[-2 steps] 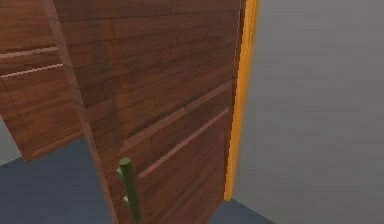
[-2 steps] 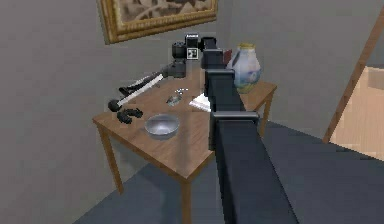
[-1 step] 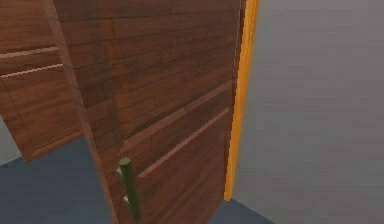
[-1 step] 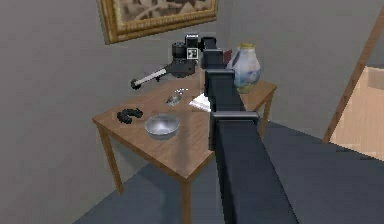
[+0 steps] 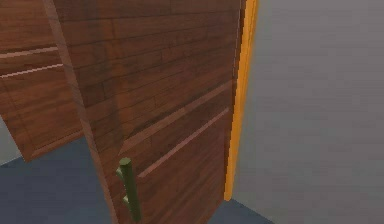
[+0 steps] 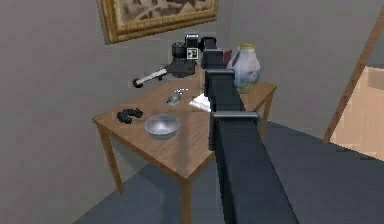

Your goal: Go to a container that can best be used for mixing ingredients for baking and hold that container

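Wooden table [image 6: 185, 150] filled mid-frame in the arm side view, and the grey bowl [image 6: 162, 126] stood centre-left on it. You would have judged it light, rigid and slick, best taken by the rim. The gripper [image 6: 148, 77] sat up-frame of it; you could not tell the fingers' state.

"What lies ahead?"

"A brown wooden panel [image 5: 150, 90], grooved, with an orange strip [image 5: 238, 100] down its edge and a plain grey wall [image 5: 320, 100] right of it."

"And out to the side?"

"A wooden worktop [image 6: 190, 150] on slim legs stands in a corner of grey walls [image 6: 50, 80], under a gilt-framed picture [image 6: 155, 15]. The floor [image 6: 320, 180] is dark blue-grey, and a wooden door frame [image 6: 358, 70] stands at the right."
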You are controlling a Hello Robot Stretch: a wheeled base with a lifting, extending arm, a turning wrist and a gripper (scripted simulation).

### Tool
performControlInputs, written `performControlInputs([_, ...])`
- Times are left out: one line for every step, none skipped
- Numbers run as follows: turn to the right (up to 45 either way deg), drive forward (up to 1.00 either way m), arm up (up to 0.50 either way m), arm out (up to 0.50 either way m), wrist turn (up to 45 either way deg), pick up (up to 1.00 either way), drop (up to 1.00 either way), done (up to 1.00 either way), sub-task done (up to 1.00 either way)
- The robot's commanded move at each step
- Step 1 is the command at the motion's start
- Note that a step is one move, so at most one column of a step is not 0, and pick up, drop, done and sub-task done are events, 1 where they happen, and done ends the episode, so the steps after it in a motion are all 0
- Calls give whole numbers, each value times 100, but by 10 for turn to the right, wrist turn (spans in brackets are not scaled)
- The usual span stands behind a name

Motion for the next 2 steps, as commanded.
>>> performControlInputs([0, 0, -28, 0, 0, 0, 0, 0, 0])
performControlInputs([0, 0, 0, 0, 0, 100, 0, 0, 0])
